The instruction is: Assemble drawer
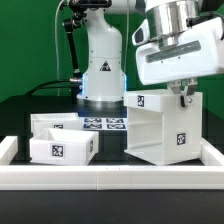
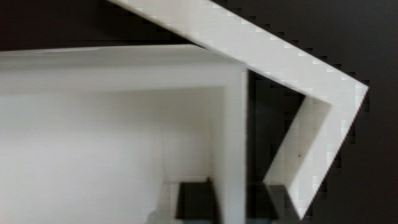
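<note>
The white drawer case (image 1: 160, 130), an open-fronted box with marker tags, stands on the black table at the exterior view's right. My gripper (image 1: 181, 97) comes down from above onto the case's upper right edge. In the wrist view my gripper (image 2: 240, 203) has its dark fingers (image 2: 201, 198) on either side of a thin white wall of the case (image 2: 235, 130), shut on it. A white open-topped drawer tray (image 1: 62, 142) with a tag on its front sits at the exterior view's left, apart from the case.
The marker board (image 1: 103, 123) lies flat between the tray and the case, in front of the robot base (image 1: 102, 75). A white raised border (image 1: 110, 178) runs along the table's front and sides; it also shows in the wrist view (image 2: 285, 60).
</note>
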`<state>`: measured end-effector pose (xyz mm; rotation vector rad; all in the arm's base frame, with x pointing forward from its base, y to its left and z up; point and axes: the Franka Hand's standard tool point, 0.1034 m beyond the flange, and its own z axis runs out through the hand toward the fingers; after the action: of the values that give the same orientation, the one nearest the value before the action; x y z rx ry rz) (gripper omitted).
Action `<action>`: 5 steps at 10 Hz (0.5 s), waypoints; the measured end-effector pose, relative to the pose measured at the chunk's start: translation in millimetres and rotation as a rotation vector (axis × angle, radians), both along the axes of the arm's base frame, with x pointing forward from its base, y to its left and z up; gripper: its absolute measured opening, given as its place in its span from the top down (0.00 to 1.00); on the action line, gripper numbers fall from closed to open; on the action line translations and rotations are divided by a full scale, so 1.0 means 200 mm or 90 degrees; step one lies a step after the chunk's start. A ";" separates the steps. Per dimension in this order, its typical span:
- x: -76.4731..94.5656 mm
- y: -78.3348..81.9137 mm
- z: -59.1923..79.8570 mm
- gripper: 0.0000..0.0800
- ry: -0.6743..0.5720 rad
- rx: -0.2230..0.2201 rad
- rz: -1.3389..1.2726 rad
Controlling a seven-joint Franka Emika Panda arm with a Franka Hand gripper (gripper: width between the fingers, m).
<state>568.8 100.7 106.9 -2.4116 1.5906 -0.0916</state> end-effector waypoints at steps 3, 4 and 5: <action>0.02 -0.01 0.00 0.94 0.019 0.051 -0.141; 0.04 -0.01 0.00 0.94 0.026 0.065 -0.180; 0.06 -0.01 -0.01 0.94 0.025 0.069 -0.191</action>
<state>581.3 99.0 105.3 -2.0927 1.9117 -0.0110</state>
